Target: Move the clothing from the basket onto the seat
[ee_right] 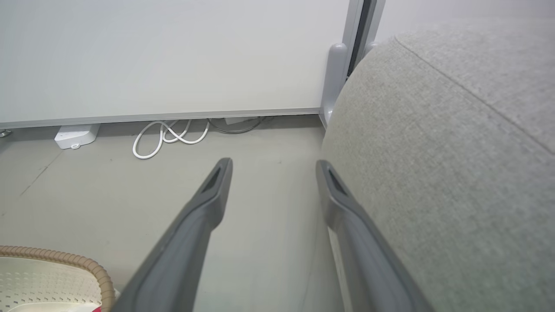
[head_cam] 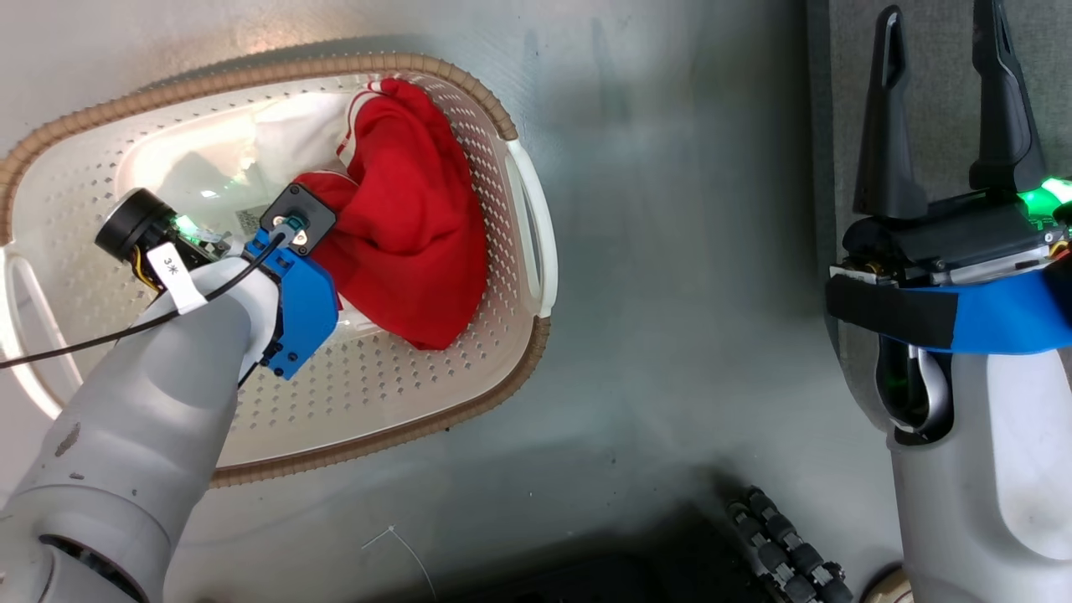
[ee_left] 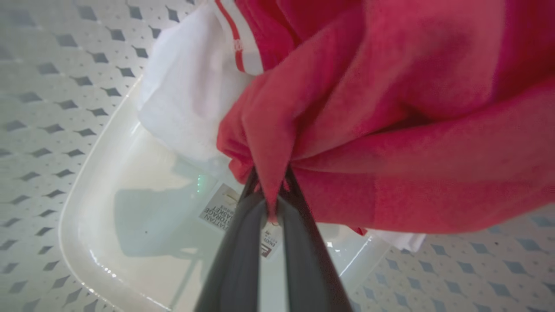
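The cream basket [head_cam: 377,394] with its brown rim lies on the floor at the left of the head view. Red clothing [head_cam: 410,226] with white stripes is bunched inside it, partly lifted. My left gripper [ee_left: 271,190] reaches down into the basket and is shut on a fold of the red clothing [ee_left: 390,130]; its wrist hides the fingers in the head view. A white part of the fabric [ee_left: 190,91] hangs beside the red. My right gripper [head_cam: 942,92] stands open and empty beside the grey seat [ee_right: 455,173], its fingers [ee_right: 217,190] spread over the floor.
The basket's rim [ee_right: 78,262] shows in the right wrist view's lower left corner. A white wall panel, a white power strip [ee_right: 76,135] and coiled white cable [ee_right: 169,136] lie on the floor beyond. A black wheel of my base [head_cam: 787,553] sits at the bottom.
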Robot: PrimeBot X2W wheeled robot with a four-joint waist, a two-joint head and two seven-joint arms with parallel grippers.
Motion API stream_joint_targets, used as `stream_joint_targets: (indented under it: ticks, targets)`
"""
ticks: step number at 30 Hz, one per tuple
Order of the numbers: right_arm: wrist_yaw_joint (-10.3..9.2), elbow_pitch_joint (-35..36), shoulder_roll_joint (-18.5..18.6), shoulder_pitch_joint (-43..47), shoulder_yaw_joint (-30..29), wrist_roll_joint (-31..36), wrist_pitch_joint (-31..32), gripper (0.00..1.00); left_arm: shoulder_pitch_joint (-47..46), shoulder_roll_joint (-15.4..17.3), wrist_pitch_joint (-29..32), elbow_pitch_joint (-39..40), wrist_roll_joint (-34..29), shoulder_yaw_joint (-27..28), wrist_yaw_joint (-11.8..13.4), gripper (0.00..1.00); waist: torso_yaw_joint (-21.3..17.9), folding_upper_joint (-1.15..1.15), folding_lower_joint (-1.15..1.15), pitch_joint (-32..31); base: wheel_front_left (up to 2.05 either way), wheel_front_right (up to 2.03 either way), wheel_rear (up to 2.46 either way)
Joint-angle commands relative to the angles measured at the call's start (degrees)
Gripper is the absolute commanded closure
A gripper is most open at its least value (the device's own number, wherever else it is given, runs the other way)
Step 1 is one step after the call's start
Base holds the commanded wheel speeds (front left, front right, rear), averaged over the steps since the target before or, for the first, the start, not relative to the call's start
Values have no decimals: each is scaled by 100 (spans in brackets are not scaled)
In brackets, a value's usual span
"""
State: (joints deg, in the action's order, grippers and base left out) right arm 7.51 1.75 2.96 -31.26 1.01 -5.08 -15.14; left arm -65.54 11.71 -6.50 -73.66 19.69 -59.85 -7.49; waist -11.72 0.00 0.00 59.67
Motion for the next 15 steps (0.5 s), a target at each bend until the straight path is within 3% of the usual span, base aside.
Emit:
stream_joint_targets:
  ticks: [1, 15]
  targets:
    - [-4, -26, -15, -25, -19, -5, 0, 0, 71, -4, -31, -19, 43, -18, 13, 100, 26, 0, 0, -72, 0, 0, 0]
    - [-4, -242, -13, 113, -87, -21, 0, 0, 357, -363, -487, 162, 353, -238, 8, 100, 279, 0, 0, -822, 0, 0, 0]
